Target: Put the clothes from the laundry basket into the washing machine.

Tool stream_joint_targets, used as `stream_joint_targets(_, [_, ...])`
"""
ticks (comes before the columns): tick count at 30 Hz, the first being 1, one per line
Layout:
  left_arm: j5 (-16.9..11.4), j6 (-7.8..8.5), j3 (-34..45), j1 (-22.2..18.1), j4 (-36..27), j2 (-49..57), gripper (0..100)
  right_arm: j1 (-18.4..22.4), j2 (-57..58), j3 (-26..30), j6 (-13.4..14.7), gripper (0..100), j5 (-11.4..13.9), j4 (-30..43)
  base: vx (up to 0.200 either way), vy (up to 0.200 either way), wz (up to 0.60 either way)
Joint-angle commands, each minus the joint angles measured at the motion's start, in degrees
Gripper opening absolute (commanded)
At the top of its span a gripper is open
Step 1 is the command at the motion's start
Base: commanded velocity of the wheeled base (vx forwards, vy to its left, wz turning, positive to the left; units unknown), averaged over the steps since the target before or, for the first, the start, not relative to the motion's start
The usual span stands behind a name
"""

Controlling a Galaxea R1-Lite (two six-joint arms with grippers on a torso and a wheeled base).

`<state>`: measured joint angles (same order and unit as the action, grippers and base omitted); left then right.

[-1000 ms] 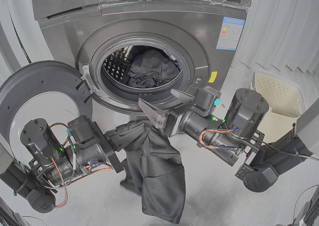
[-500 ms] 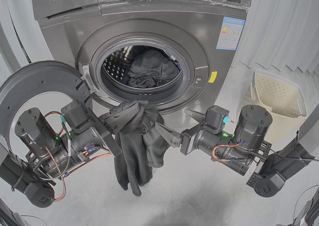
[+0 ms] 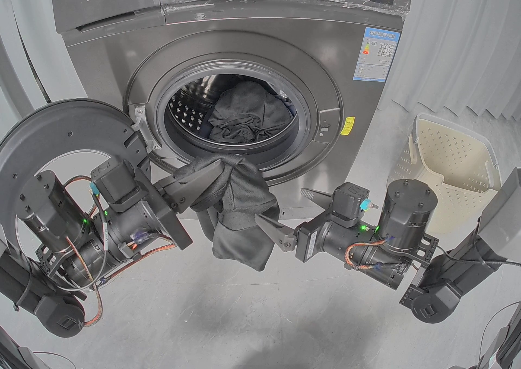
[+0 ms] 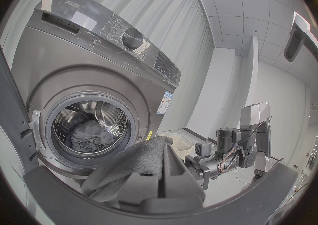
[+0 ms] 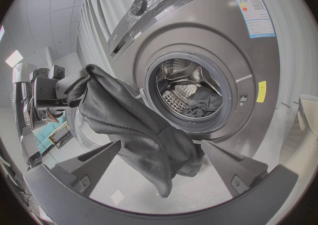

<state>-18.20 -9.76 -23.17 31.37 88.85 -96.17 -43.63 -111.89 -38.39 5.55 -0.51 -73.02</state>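
Observation:
A dark grey garment [image 3: 239,212] hangs bunched from my left gripper [image 3: 211,176], which is shut on it just below the washing machine's drum opening [image 3: 233,115]. In the left wrist view the cloth [image 4: 132,162] drapes over the shut gripper [image 4: 162,164]. My right gripper [image 3: 281,205] stands open to the right of the garment, whose lower fold touches its lower finger [image 3: 279,231]. From the right wrist, the garment [image 5: 139,126] hangs between the open fingers [image 5: 96,162]. More dark clothes [image 3: 247,115] lie inside the drum.
The round machine door [image 3: 59,137] is swung open to the left, behind my left arm. A cream laundry basket [image 3: 461,164] stands on the floor at the right of the machine, with nothing visible inside. Bare grey floor lies below the arms.
My left gripper has risen toward the drum opening with the garment, which now hangs shorter and bunched. My right gripper, open throughout, has dropped lower and drawn back to the right.

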Motion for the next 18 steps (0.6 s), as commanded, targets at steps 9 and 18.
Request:
stream_joint_targets(9, [0.1, 0.01, -0.4, -0.1, 0.0, 0.1, 0, -1.2, -7.5, -5.9, -1.9, 100, 6.6, -4.8, 0.0, 0.0, 0.0])
stream_joint_targets(18, [0.2, 0.01, -0.5, -1.4, 0.0, -0.6, 0, -4.1, -6.7, -3.9, -1.5, 100, 8.6, -6.2, 0.0, 0.0, 0.0])
